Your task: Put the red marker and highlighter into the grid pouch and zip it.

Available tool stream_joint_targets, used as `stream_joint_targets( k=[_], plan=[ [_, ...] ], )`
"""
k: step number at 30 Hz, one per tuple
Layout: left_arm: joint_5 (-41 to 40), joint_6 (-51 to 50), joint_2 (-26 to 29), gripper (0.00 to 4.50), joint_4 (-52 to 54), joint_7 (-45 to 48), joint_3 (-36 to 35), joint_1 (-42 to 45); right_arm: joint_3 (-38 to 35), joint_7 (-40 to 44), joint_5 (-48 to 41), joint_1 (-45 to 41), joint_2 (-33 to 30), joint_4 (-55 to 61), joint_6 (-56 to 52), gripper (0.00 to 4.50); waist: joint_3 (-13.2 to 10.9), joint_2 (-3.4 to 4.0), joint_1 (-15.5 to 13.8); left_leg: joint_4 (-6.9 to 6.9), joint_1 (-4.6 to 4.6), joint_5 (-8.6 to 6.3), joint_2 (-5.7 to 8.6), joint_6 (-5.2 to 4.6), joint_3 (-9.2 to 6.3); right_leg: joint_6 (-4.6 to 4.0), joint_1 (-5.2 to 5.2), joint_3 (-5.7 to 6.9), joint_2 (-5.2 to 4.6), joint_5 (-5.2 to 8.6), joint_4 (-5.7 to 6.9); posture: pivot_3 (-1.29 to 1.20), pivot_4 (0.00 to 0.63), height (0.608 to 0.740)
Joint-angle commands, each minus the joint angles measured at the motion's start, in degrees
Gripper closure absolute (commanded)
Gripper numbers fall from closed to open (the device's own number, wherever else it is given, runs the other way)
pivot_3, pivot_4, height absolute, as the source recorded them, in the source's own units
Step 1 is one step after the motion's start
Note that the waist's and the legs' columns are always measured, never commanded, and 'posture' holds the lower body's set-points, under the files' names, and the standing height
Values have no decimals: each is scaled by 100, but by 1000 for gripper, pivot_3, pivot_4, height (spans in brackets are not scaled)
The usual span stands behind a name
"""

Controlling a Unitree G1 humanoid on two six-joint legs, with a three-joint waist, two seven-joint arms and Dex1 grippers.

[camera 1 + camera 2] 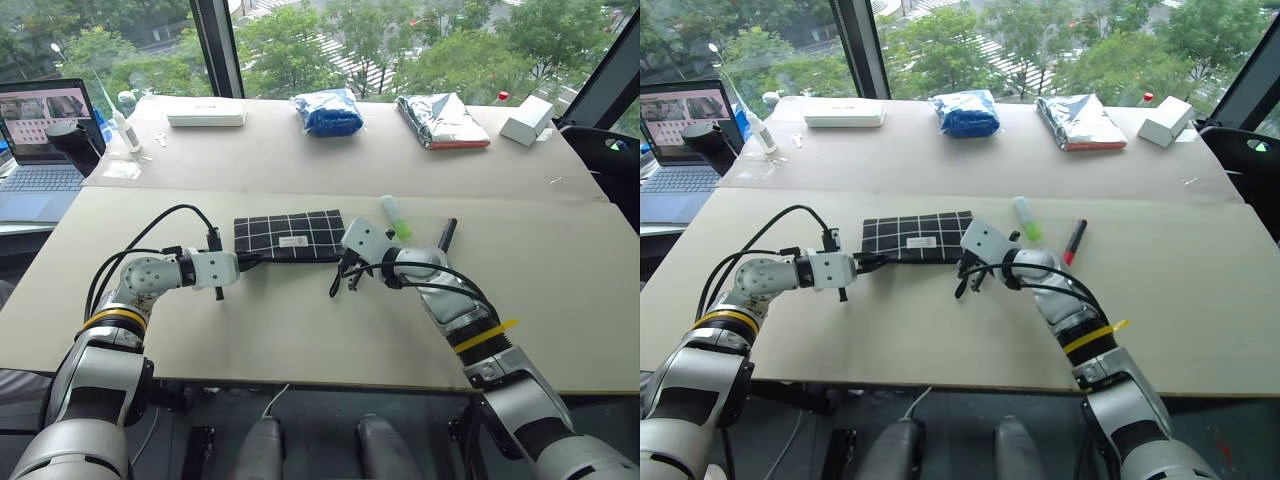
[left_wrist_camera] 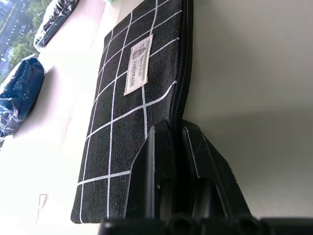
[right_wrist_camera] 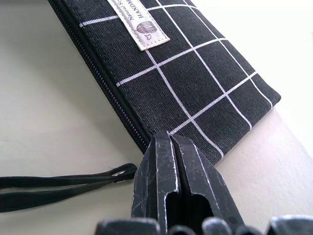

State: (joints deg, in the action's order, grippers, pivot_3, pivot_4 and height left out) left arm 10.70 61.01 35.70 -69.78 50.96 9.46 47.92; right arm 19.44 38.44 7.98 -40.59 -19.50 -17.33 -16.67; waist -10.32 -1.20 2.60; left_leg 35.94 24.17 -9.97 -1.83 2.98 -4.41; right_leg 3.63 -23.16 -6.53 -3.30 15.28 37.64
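Observation:
The grid pouch lies flat on the table, black with white lines and a small white label. My left gripper is shut on its left end, the fingers pinching the zipper edge. My right gripper is shut on the pouch's right corner, at the end of the zipper. The black zipper strap trails loose beside that corner. The highlighter, pale with a lime-green cap, lies just right of the pouch. The red marker rests on the table a little further right.
On the far table section sit a white box, a blue bag, a silver packet and a small white box. An open laptop and a spray bottle stand at the far left.

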Motion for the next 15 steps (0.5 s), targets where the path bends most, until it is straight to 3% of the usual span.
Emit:
stream_joint_targets(
  k=[1, 5, 6, 8, 15],
  plan=[
    [-461, -172, 21, 4483, 23, 336, -296, 68, -132, 55, -19, 28, -78, -11, -7, 4500, 0, 0, 1, 0, 0, 0, 0, 0, 0, 0, 0, 0, 0, 0, 0, 0, 150, 740],
    [-905, -1068, -68, 4483, 57, 716, -618, 57, -393, 108, -336, -42, 52, -44, -197, 4500, 0, 0, 9, 0, 0, 0, 0, 0, 0, 0, 0, 0, 0, 0, 0, 0, 150, 740],
    [-1034, -1396, -89, 4500, 89, 822, -718, 48, -528, 265, -583, -40, 99, 53, -317, 4007, 0, 0, 14, 0, 0, 0, -1, 0, 0, 0, -1, 0, 1, 0, 1, 0, 150, 740],
    [-1289, -1919, -113, 4500, 200, 1039, -902, -19, -898, 383, -1066, -92, 230, 233, -641, 3547, -1, -1, 26, 0, 1, 0, -1, 0, -1, 0, -1, 0, 1, 0, 1, 0, 150, 740],
    [-1688, -2963, -102, 4500, 633, 974, -1376, -345, -2036, 550, -2425, -513, 281, 665, -1922, 1122, -1, 0, 102, -2, 4, 0, -1, 0, -8, 0, -3, 5, 0, 0, 5, 0, 150, 740]
  ],
)
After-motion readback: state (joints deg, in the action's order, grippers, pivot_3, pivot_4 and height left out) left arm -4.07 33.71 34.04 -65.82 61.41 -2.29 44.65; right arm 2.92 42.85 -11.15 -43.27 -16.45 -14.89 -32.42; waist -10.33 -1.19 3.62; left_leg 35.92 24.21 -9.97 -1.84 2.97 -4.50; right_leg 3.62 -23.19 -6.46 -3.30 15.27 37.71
